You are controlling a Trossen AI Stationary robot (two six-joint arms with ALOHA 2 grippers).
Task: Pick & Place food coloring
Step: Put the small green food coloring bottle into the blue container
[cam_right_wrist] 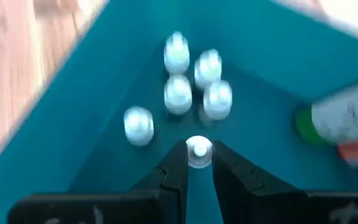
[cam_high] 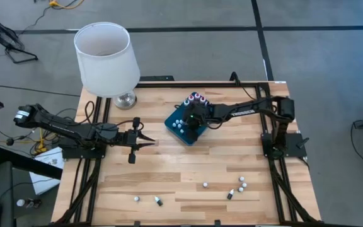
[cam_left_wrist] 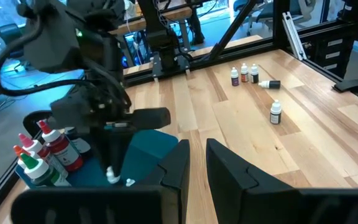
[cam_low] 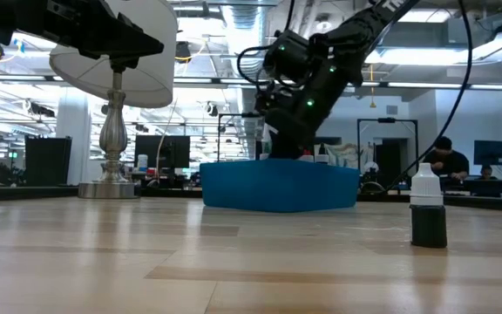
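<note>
The small bottle (cam_right_wrist: 199, 151) under handling sits inside the teal tray (cam_high: 172, 120), pinched at its white cap between the two fingers of the right gripper (cam_right_wrist: 199, 163). Five more white-capped bottles (cam_right_wrist: 179, 93) stand in a loose cluster in the tray just ahead of it. No brand or writing can be read on any bottle; the label on a larger green-and-white bottle (cam_right_wrist: 347, 121) at the tray's edge is too blurred to read.

In the high view the tray lies near the table's centre, toward 12 o'clock, with the right gripper (cam_high: 194, 118) directly above it and larger bottles with reddish tops (cam_high: 196, 98) on the tray's 12 o'clock side. Loose small bottles (cam_high: 240, 185) are scattered along the table's 6 o'clock edge, well apart from the tray. A white-shaded lamp (cam_high: 106, 60) stands at 11 o'clock.

The left gripper (cam_high: 145, 140) rests at 9 o'clock of the tray, apart from it, its fingers slightly spread and holding nothing.

The low view shows one dark bottle with a white cap (cam_low: 428, 209) standing upright on the table (cam_low: 146, 262), and people at desks in the room behind. The left wrist view alone shows the red and green tops of the larger bottles (cam_left_wrist: 48, 149) clearly.
</note>
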